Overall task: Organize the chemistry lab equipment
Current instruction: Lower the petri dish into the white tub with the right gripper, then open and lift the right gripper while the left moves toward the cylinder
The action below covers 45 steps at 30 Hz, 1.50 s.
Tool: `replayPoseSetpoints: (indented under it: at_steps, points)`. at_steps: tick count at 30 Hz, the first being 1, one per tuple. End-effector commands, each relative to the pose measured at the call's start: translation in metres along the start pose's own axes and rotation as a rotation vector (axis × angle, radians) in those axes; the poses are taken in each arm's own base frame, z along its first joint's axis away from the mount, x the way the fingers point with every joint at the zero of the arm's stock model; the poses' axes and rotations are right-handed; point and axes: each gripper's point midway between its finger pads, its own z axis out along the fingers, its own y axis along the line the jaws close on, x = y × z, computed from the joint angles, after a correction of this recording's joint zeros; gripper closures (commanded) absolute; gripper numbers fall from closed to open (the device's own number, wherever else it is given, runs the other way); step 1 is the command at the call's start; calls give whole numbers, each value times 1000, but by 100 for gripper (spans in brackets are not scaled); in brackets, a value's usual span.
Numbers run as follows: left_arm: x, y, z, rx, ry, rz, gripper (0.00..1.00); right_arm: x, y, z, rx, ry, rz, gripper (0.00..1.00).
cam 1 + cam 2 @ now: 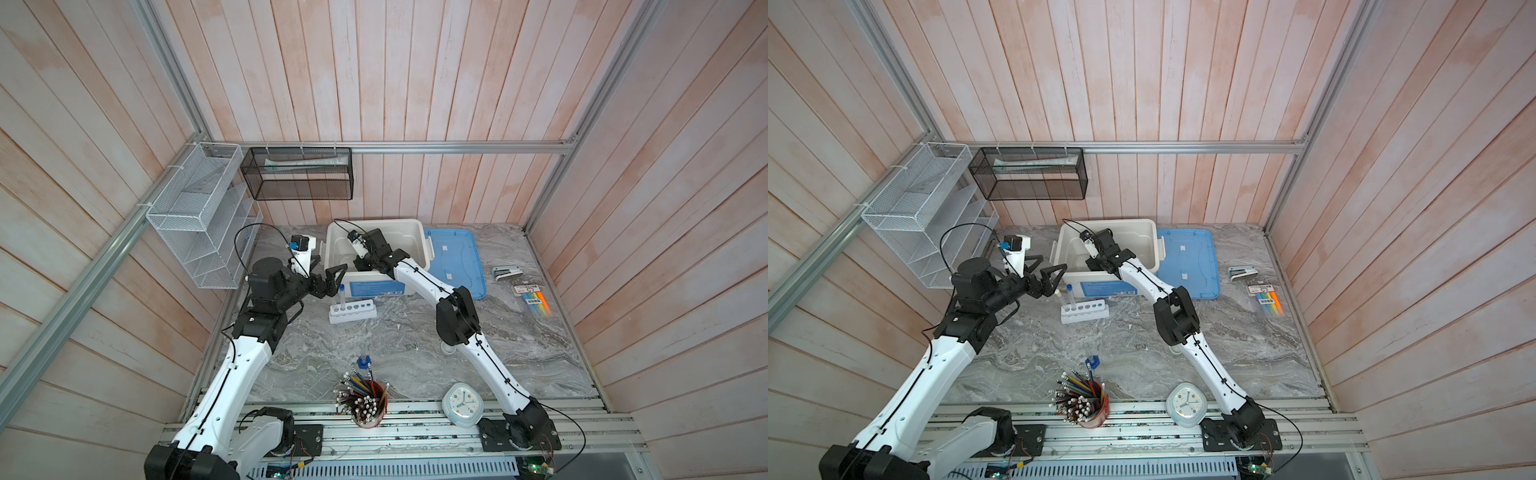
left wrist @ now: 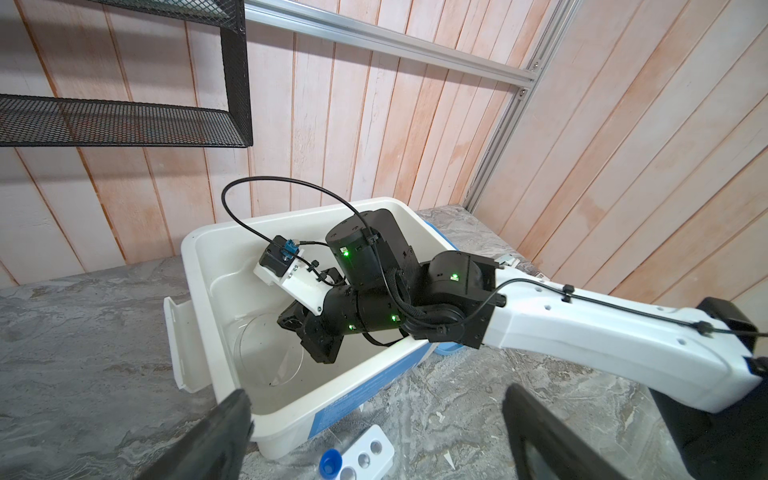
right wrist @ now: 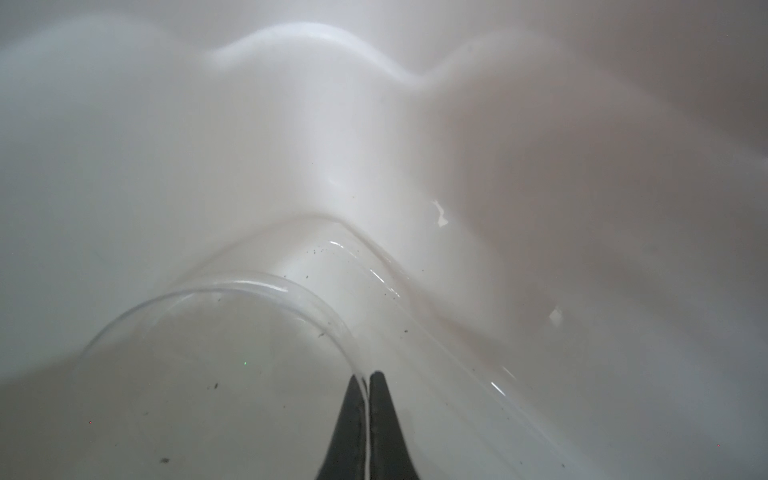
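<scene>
My right gripper (image 3: 365,384) is down inside the white bin (image 2: 199,249), its tips pressed together on the thin clear wall of the flat round dish (image 3: 216,353), pinching it by the rim. The dish sits low in the bin near a corner; I cannot tell whether it lies flat on the floor or hangs just above it. My left gripper (image 1: 328,270) is spread wide and holds nothing, hovering just beside the bin's outer wall and above the white six-hole rack (image 1: 352,311). As I judge it, the work is at an early stage: the dish is the only piece I can see inside the bin. The rack stands on the tabletop (image 1: 415,353) in front of the bin with one blue-capped tube (image 1: 341,296) upright in the second hole from the left. The blue-topped bottle (image 1: 364,359) waits near the red cup of pencils (image 1: 368,405), and the bin's blue lid (image 1: 455,257) lies off to the side.
</scene>
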Motion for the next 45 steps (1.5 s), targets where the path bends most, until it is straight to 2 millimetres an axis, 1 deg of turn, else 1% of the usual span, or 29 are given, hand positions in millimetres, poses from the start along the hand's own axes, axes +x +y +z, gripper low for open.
replayPoseSetpoints:
  at_steps: [1, 8, 20, 24, 27, 32, 36, 39, 43, 44, 45]
  points:
    - [3, 0, 1, 12, -1, -10, 4, 10, 1, 14, 13, -4, 3, 95]
    - [3, 1, 1, 7, 0, -10, 4, 9, 3, 18, 3, -22, 9, 94]
    - [3, 0, 1, 13, 2, -10, 4, 18, 8, 24, -16, -9, 14, 91]
    - [3, 0, 2, 16, 3, -10, 4, 17, 8, 24, -18, -11, 13, 87]
    - [3, 0, 2, 14, 3, -9, 4, 18, 9, 23, -22, -6, 12, 81]
    - [2, 0, 1, 15, 1, -7, 4, 15, 8, 21, -17, -9, 7, 78]
    - [2, 0, 0, 10, 0, -4, 4, 2, 6, 14, -13, -33, 5, 77]
    - [1, 1, -1, 4, -1, 1, 4, -18, 0, -2, 14, -66, -5, 77]
    - [-2, 1, -4, -7, -6, 13, 4, -62, -15, -40, 31, -149, 11, 74]
    - [-4, 0, -5, -9, -9, 19, 4, -74, -19, -53, 37, -172, 11, 73]
    - [-5, 0, -7, -15, -12, 23, 4, -90, -22, -70, 46, -203, 9, 73]
